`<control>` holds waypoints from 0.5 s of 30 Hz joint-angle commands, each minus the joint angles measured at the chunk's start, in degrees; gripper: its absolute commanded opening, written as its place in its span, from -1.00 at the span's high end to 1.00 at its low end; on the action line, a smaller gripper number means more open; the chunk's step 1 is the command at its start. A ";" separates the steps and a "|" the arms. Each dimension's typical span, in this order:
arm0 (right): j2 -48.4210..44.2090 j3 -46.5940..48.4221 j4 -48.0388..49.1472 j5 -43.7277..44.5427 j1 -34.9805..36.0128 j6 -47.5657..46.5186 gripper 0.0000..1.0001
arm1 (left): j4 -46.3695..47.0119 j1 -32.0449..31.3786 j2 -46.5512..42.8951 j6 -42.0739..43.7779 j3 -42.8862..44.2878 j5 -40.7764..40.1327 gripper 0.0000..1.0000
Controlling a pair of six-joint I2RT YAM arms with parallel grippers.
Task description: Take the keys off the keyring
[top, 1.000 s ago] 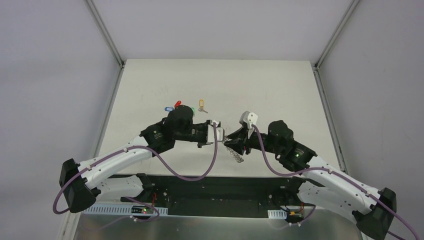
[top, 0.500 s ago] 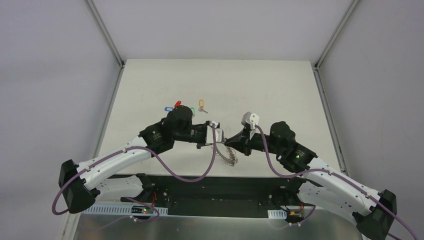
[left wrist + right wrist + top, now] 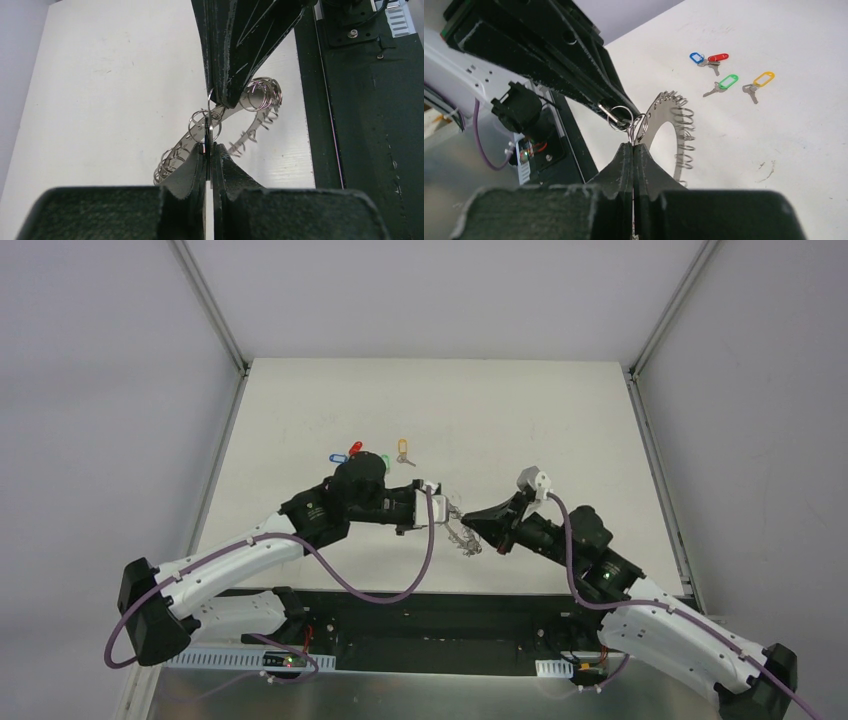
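1. Starting nearest the arm bases: the right gripper has its jaws pressed together on one small loop at the keyring's upper end. The pinch is fingertip-fine, probably so that one loop is singled out from its neighbours.
2. The left gripper meets it tip to tip from the opposite side. Its jaws are likewise closed narrow on a loop of the same cluster. Two opposed grips let one arm steady the ring while the other works a loop.
3. The keyring hangs between the two tips, lifted clear of the worktop. Its flat crescent band droops downward and the remaining loops dangle freely along its outer edge. Holding it in the air keeps the loops from snagging on the surface.
4. No key can be made out on the keyring in these views, and the loops crowd too closely to be sure.
5. Farther out, four keys lie flat on the worktop, well apart from the grippers:
   - The blue-tagged key and the red-tagged key are touching.
   - The green-tagged key and the yellow-tagged key lie beside them.
   - Their grouping suggests a drop zone kept outside the working area.
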 commanded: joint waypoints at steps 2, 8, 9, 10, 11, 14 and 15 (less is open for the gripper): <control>-2.23 -5.19 17.50 9.21 0.16 10.57 1.00 | 3.51 -0.22 0.59 -0.43 0.19 -0.14 1.00; -3.12 -6.36 20.59 13.87 0.29 13.45 1.00 | 3.51 -0.40 0.87 -0.25 0.04 0.38 1.00; -3.25 -6.73 21.20 15.38 0.27 13.96 1.00 | 3.51 -0.44 0.88 -0.19 -0.03 0.57 1.00; -3.52 -7.20 22.01 16.31 0.26 14.21 1.00 | 3.51 -0.39 1.04 -0.24 -0.06 0.64 1.00; -3.80 -7.72 23.45 16.85 0.28 14.30 1.00 | 3.51 -0.41 1.12 -0.23 -0.02 0.85 1.00; -4.71 -8.94 25.44 18.35 0.26 14.48 1.00 | 3.42 -0.50 1.32 -0.25 -0.05 1.37 1.00; -4.96 -9.25 25.92 18.65 0.27 14.48 1.00 | 3.28 -0.53 1.45 -0.11 -0.02 1.43 1.00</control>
